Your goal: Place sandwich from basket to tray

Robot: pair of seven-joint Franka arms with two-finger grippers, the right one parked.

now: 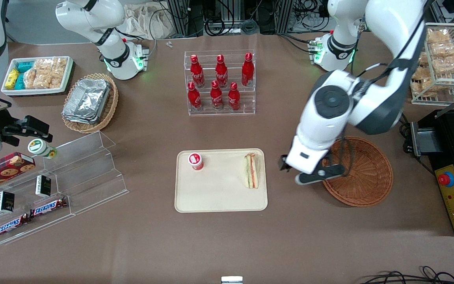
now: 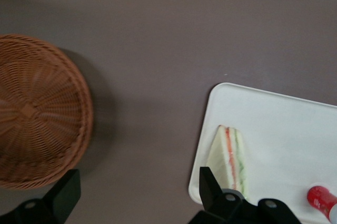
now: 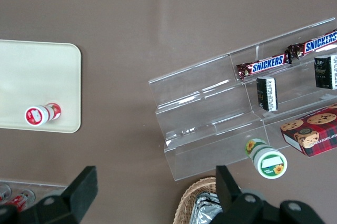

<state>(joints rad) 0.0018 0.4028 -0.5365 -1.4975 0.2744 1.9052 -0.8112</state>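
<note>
Brown tabletop (image 1: 227,244) under tray (image 1: 219,201), basket (image 1: 369,173), open hand (image 2: 139,195).

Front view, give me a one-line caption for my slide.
Sandwich lies on the tray beside a red-capped bottle; the open gripper hovers between tray and empty basket.

overhead front view, downward wrist views, shared tray (image 1: 219,203)

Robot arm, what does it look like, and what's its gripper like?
The working arm has glossy white rounded shells, dark grey joints and a black cable alongside. Its base ring glows green. The gripper, between tray and basket, is white with black fingers.
</note>
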